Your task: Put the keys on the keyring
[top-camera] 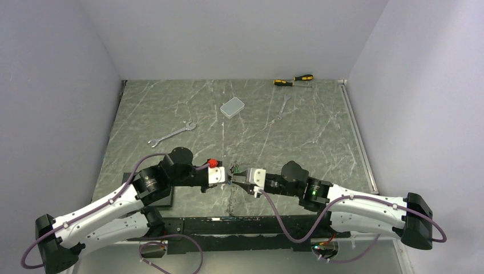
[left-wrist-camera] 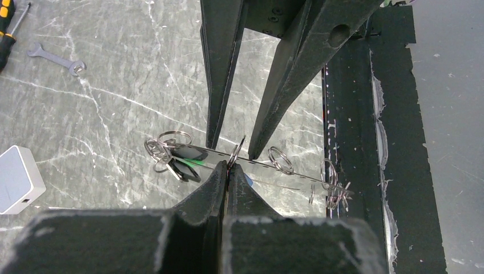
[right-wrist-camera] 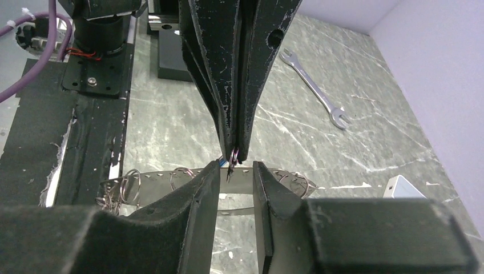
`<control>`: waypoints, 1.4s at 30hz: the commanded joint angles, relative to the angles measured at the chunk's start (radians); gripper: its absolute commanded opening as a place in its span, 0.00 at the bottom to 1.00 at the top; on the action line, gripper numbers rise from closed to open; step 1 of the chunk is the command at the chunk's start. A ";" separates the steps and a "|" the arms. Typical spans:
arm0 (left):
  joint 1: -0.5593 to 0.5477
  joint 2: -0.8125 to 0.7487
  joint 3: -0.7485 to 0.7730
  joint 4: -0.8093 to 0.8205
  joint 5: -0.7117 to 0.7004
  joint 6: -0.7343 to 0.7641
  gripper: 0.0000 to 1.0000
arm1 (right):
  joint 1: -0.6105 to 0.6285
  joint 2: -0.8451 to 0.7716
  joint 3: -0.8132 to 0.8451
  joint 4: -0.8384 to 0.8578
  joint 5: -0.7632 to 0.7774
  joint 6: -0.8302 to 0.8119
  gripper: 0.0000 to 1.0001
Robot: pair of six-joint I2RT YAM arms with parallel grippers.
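Silvery keyring (right-wrist-camera: 160,184) hangs pinched in the shut left jaws, likely to steady it; right jaws stand open astride it; keys (left-wrist-camera: 185,167) bunch at one end.

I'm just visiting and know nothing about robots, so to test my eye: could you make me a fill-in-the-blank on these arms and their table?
1. The left tool is pinched ___ on a small split ring.
2. The right tool is ___, gripping nothing.
3. ___ wrenches lie on the table, one on the left and one farther back.
4. The screwdrivers have handles of yellow and ___.

Missing words: shut; open; Two; black.
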 commanded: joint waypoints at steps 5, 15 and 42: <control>-0.004 -0.007 0.019 0.035 0.004 0.018 0.00 | 0.002 -0.009 0.032 0.078 0.010 0.004 0.31; -0.004 -0.009 0.015 0.036 0.005 0.018 0.00 | 0.002 0.018 0.030 0.101 0.022 0.008 0.23; -0.004 -0.076 -0.002 0.006 -0.042 0.043 0.42 | 0.001 -0.033 -0.031 0.199 0.046 0.013 0.00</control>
